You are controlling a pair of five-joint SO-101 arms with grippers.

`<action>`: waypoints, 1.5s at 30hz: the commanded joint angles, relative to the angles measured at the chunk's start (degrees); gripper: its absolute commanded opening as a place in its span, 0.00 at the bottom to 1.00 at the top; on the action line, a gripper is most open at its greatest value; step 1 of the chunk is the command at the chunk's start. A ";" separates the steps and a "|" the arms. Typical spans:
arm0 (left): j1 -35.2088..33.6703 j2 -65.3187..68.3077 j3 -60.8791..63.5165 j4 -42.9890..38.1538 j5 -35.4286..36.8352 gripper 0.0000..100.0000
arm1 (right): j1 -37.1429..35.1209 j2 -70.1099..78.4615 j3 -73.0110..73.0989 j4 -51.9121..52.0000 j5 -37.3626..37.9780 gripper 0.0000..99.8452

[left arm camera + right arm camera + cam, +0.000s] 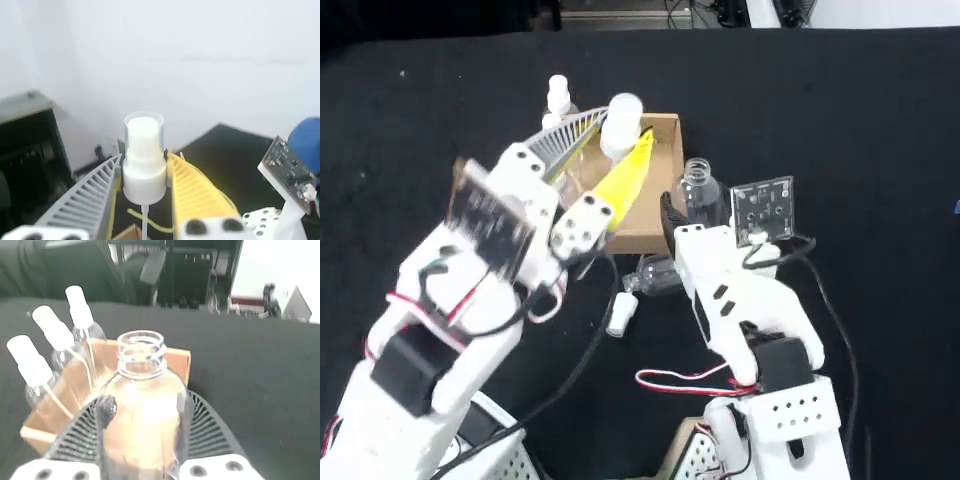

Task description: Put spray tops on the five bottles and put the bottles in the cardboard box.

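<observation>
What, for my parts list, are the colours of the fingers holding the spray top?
Left gripper: one finger yellow, one grey; clearest in left wrist view.

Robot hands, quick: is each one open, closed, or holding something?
Left hand: closed on a spray top.
Right hand: closed on an uncapped bottle.

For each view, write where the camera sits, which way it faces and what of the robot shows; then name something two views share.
High view: above the table, looking down on the cardboard box; left arm and right arm show.
Left wrist view: on the left arm, facing a wall; the left end effector holds a spray top.
Right wrist view: on the right arm, facing the box; the right end effector holds an open bottle.
Shared: high and right wrist views show the box.
</observation>
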 commanded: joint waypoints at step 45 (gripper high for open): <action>7.69 -3.34 11.12 -7.91 9.41 0.20 | -8.35 -25.98 20.35 -8.00 -0.26 0.01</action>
